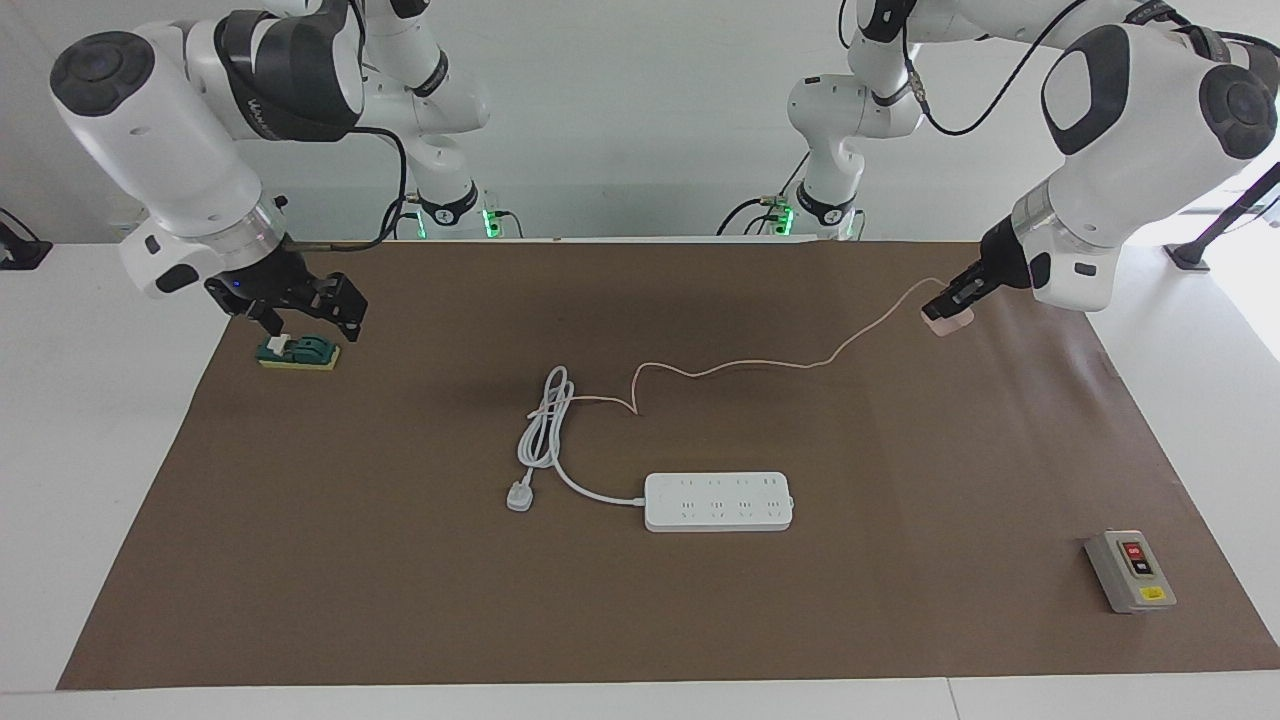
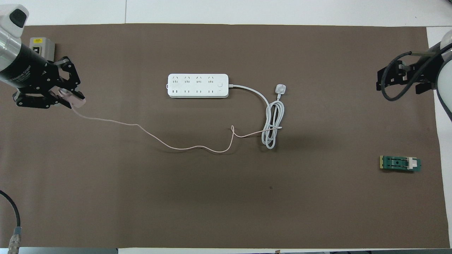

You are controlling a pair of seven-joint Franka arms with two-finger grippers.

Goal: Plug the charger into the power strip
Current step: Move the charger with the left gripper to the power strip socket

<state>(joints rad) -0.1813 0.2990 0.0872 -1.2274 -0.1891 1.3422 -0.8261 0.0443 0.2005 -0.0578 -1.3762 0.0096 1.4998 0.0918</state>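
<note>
The left pincer (image 1: 948,303) is hanging clamped on the pale pink charger (image 1: 946,316), held in the air above the left arm's end of the worktop (image 1: 900,600), with its thin pink cable (image 1: 760,365) trailing down and snaking along the brown mat toward the coiled white cord (image 1: 545,425). The power strip (image 1: 718,501) is lying flat near the middle of the mat, its long axis running along the worktop's length from one arm's end toward the other, sockets facing up, well apart from the charger and farther from the robots than the spot the charger is hanging over. So the coming move is turning on a carry toward the middle and outward from the robots, then a descent with the prongs pointing down onto a socket; the left arm is the one placed for it. The right pincer (image 1: 300,305) is waiting with its fingers apart, hovering farther out from the robots than a small green block (image 1: 298,352) at the right arm's end.
</note>
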